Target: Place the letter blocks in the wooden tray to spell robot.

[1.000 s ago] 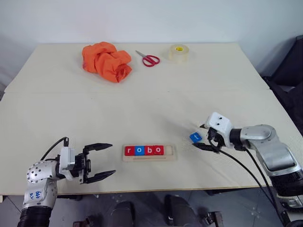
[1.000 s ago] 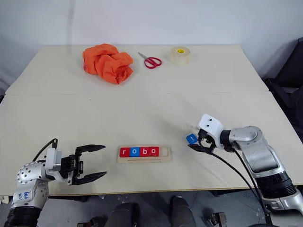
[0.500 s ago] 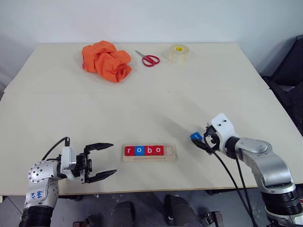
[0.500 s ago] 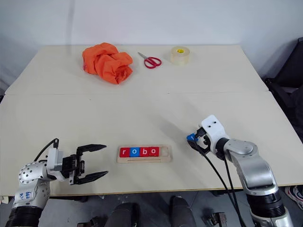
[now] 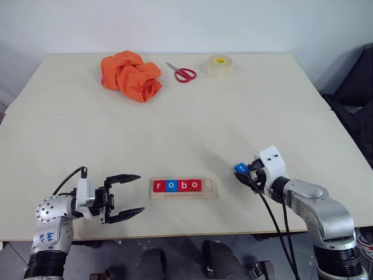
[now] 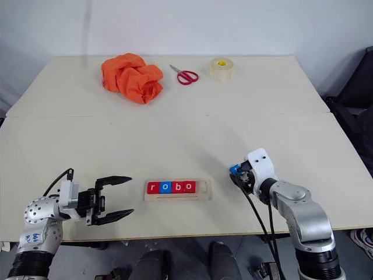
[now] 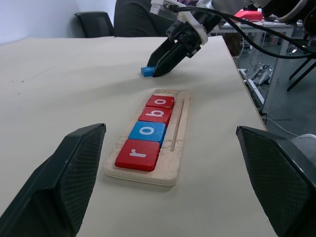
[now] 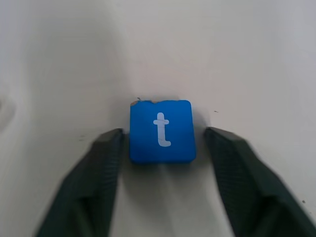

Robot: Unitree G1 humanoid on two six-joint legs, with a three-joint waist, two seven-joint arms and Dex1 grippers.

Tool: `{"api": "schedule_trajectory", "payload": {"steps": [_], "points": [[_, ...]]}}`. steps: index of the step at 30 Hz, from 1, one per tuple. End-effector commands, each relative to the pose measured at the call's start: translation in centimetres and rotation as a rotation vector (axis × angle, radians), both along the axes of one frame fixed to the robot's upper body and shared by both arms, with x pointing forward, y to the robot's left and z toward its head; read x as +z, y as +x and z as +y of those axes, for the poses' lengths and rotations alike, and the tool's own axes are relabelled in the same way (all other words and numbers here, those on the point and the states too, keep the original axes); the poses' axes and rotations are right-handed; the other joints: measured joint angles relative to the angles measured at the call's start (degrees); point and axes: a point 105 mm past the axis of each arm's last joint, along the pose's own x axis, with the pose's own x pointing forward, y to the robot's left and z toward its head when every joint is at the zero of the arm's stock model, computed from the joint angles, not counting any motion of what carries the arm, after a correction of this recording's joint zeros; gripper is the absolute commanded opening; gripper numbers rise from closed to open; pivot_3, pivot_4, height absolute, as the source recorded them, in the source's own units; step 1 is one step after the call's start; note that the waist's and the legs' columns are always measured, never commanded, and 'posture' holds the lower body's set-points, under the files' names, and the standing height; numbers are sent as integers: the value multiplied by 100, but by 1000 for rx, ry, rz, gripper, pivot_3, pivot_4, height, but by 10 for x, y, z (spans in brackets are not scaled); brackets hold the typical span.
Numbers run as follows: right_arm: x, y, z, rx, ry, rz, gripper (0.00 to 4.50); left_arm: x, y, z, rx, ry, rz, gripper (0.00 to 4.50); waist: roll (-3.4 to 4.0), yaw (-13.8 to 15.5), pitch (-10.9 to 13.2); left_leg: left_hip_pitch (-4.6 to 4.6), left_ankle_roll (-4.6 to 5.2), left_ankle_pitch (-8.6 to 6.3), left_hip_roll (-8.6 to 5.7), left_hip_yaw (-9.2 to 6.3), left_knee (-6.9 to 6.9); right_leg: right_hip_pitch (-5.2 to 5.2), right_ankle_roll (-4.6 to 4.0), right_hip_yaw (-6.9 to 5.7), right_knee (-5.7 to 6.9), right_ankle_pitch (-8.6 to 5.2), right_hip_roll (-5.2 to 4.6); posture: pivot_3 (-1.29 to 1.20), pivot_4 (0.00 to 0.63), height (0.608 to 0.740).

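I'm seeing red-blue-red-red letter blocks point(image 5: 178, 185) in the pale wooden tray point(image 5: 211, 188), a blue white-lettered "t" tile point(image 8: 161, 131), black fingers point(image 8: 86, 192).

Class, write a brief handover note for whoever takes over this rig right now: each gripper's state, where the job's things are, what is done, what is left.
Left gripper: open, holding nothing, beside the wooden tray.
Right gripper: open, fingers either side of the blue t block, not gripping it.
Done: r, o, b, o blocks sit in the tray.
Left: grasp the t block on the table, place it in the tray's free end slot.
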Motion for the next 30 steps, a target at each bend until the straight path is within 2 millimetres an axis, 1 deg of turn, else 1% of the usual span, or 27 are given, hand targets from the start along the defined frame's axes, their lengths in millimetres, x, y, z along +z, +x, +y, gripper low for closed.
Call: {"api": "schedule_trajectory", "payload": {"steps": [1,4,7,11,13,19,25,27,28,30], "points": [[6,1,2,-10,13,-19,1518,4,0,1,0,11,-24,4500,0,0,0,0,0,0,0,0,0,0,0,0,0,0,0,0,150,740],[13,-5,3,-26,43,-27,1460,4,0,1,1,10,-25,4500,0,0,0,0,0,0,0,0,0,0,0,0,0,0,0,0,150,740],[18,-21,10,-38,75,-16,1460,4,-1,2,2,10,-25,4500,0,4,0,-3,0,0,0,-3,-4,-4,-2,-2,0,-1,0,0,150,740],[23,-35,18,-86,110,-4,1460,3,-1,1,-3,9,-20,4500,0,-5,0,-11,0,0,2,-9,-5,-9,-5,-5,-1,-3,0,0,150,740],[25,-42,21,-136,125,9,1460,2,-1,1,-14,9,-14,4500,1,0,0,-11,0,0,2,-9,-5,-9,-6,-5,-1,-3,-1,0,150,740],[21,-49,17,-240,99,52,1460,4,4,-1,-33,11,-12,4500,1,-1,0,-13,0,0,0,-19,-5,-9,-23,-9,-3,-13,-5,0,150,740],[15,-54,12,-334,94,62,1460,5,8,0,-47,19,-16,4500,1,-3,0,-24,0,0,-3,-24,-6,-11,-20,-18,-6,-11,-4,0,150,740],[12,-55,7,-374,70,66,2188,6,9,0,-51,20,-17,4500,1,-6,0,-25,0,0,-3,-24,-6,-12,-19,-19,-7,-11,-3,0,150,740],[12,-55,7,-380,71,66,2469,6,9,0,-53,21,-18,4500,1,-7,0,-26,0,0,-2,-24,-6,-12,-19,-20,-8,-11,-3,0,150,740],[14,-55,9,-367,77,59,3228,6,9,0,-57,21,-19,4500,1,-12,0,-26,0,0,-2,-24,-6,-12,-19,-19,-8,-11,-2,0,150,740]]}}
